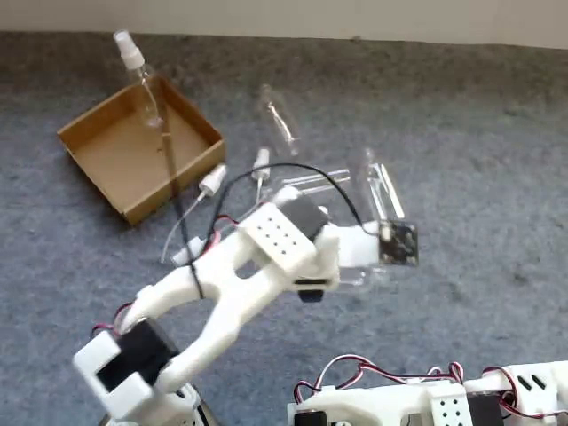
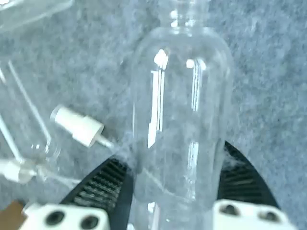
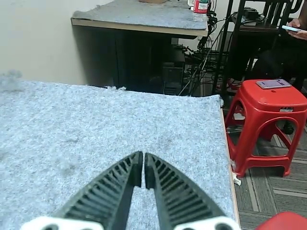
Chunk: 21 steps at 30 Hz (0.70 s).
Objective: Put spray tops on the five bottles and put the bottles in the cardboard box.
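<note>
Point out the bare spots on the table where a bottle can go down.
Bare carpet lies right of the bottles, and at the left between the cardboard box and the near table edge. Crowded between box and bottles: spray tops lie there.

On my feed the counter (image 3: 72, 124) wears a grey cloth like felt, matt and slightly fuzzy. The bottle (image 2: 177, 96) is clear and glossy, streaked with glare; I can't tell plastic from glass. The spray top (image 2: 76, 125) looks like smooth white plastic. The cardboard box (image 1: 115, 155) is plain brown and matt. The left claw (image 2: 177, 167) and right claw (image 3: 144, 160) have matt black ribbed fingers (image 3: 115, 191) on smooth white plastic bodies. The stool (image 3: 268, 103) is glossy red plastic.
</note>
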Motion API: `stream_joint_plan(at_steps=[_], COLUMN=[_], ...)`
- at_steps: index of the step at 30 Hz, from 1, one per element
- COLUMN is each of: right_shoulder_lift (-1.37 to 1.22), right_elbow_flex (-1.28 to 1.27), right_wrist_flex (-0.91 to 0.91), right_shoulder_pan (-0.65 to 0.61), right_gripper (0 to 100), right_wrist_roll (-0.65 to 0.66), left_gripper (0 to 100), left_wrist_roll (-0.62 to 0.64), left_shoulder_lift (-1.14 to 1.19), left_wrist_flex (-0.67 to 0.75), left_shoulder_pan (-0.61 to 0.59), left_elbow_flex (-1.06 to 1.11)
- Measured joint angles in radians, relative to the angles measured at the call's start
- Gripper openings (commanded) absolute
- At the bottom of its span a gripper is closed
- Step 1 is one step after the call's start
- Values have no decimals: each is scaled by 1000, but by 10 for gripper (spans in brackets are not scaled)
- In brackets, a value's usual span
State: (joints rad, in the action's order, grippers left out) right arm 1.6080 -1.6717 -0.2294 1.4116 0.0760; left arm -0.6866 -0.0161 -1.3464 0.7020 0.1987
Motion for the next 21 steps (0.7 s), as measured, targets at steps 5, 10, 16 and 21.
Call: stream_joint_plan(at_steps=[5, 10, 16, 21], right_shoulder_lift=[0, 0, 0, 0], right_elbow_flex=[0, 0, 0, 0], right_wrist_flex=[0, 0, 0, 0], right_shoulder_pan=[0, 0, -2, -75], right_gripper=[5, 5, 5, 5], right_wrist_roll=[0, 0, 0, 0], left_gripper=[104, 104, 104, 104], left_wrist_roll=[0, 0, 0, -15], left_shoulder_lift=[-127, -224, -434, -652], left_wrist_flex=[-173, -216, -216, -150], left_shoulder_pan=[-98, -249, -370, -430], left_elbow_flex=[0, 130, 354, 532])
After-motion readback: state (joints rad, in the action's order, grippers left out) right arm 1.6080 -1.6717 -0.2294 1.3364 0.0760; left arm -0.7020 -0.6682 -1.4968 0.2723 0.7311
